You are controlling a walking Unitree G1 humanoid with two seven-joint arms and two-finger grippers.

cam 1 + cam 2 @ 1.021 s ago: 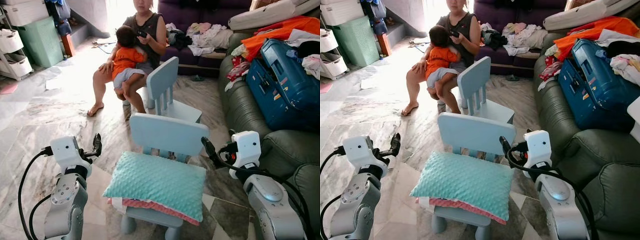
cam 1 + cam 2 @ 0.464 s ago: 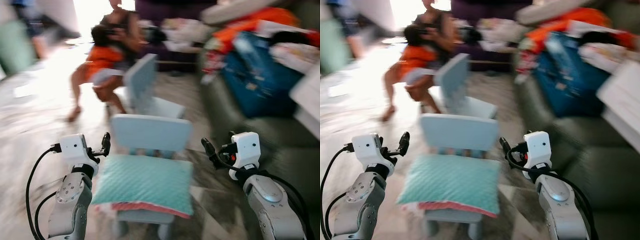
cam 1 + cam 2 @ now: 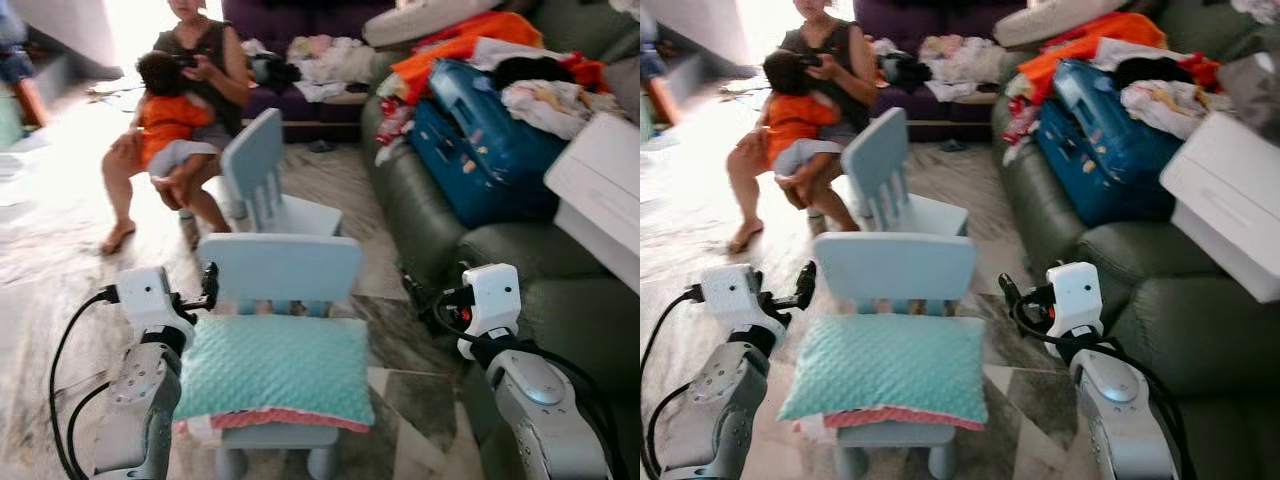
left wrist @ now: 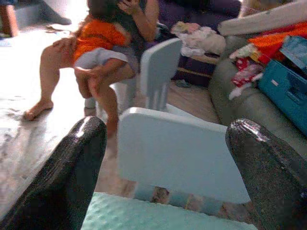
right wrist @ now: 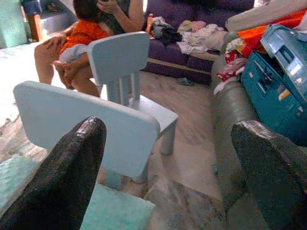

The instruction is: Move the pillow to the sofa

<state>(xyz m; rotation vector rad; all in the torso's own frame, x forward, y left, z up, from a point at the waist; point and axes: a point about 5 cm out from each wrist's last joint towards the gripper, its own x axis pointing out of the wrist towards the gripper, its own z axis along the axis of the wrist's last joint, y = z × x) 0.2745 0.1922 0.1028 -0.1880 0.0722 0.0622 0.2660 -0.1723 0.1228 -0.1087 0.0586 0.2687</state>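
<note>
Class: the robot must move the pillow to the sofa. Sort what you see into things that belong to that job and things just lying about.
Belongs to the job:
pillow
sofa
left gripper, open
right gripper, open

Just lying about:
near chair under the pillow
far chair
blue suitcase
clothes
white box
seated person holding a child

We hold our left gripper (image 3: 806, 279) and right gripper (image 3: 1008, 291) low, either side of a pale blue chair (image 3: 895, 270). Between our jaws and a little below them lies the teal pillow (image 3: 887, 368) on the chair's seat, touching neither. Ahead of the jaws stands a second blue chair (image 3: 883, 175), and beyond it a seated person holds a child (image 3: 792, 118). Out past our right jaws runs the green sofa (image 3: 1160, 320), carrying a blue suitcase (image 3: 1102, 140) and a white box (image 3: 1228, 205).
</note>
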